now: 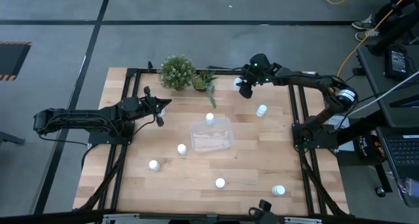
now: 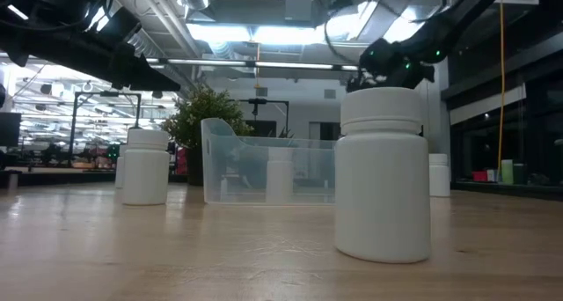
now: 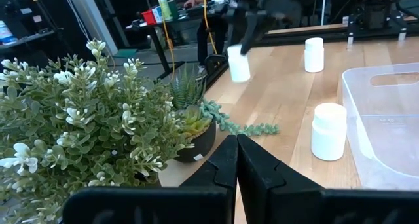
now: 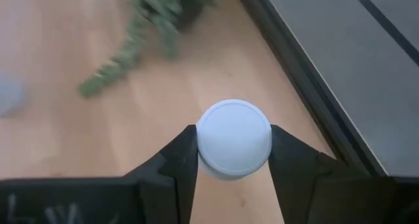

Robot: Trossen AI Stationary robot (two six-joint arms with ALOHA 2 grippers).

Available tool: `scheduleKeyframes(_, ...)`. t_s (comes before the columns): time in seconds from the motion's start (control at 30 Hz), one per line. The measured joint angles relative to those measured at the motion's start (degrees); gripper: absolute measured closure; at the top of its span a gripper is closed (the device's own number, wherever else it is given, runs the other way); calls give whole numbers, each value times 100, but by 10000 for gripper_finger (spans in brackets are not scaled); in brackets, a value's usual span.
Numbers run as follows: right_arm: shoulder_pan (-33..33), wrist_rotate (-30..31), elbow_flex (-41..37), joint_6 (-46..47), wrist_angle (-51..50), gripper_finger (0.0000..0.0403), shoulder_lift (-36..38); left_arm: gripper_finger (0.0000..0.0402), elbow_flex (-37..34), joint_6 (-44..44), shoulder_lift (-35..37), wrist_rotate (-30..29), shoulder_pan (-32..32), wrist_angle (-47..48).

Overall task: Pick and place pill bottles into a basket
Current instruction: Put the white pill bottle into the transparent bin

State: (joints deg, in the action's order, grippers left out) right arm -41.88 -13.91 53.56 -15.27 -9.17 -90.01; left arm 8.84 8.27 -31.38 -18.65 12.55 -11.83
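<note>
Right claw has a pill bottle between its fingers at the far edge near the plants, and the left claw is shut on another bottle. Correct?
Not quite. The left claw is shut but empty, as the left wrist view shows. The right claw does grip a pill bottle near the plants.

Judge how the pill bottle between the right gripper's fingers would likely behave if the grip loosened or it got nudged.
The pill bottle looks smooth and round, so it may slip between the right gripper's fingers. Set upright, its squat shape and flat base probably resist tipping. Knocked onto its side, it would likely roll across the wooden table.
</note>
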Motion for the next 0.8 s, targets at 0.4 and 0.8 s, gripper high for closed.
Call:
scheduleKeyframes(0.4, 593, -613, 0, -39, -374, 254, 1167, 398, 0, 0, -2, 4, 1, 2)
scheduleKeyframes(0.8, 1444, -1127, -151, -124, -684, 254, 1571, 398, 0, 0, -2, 9, -1, 2)
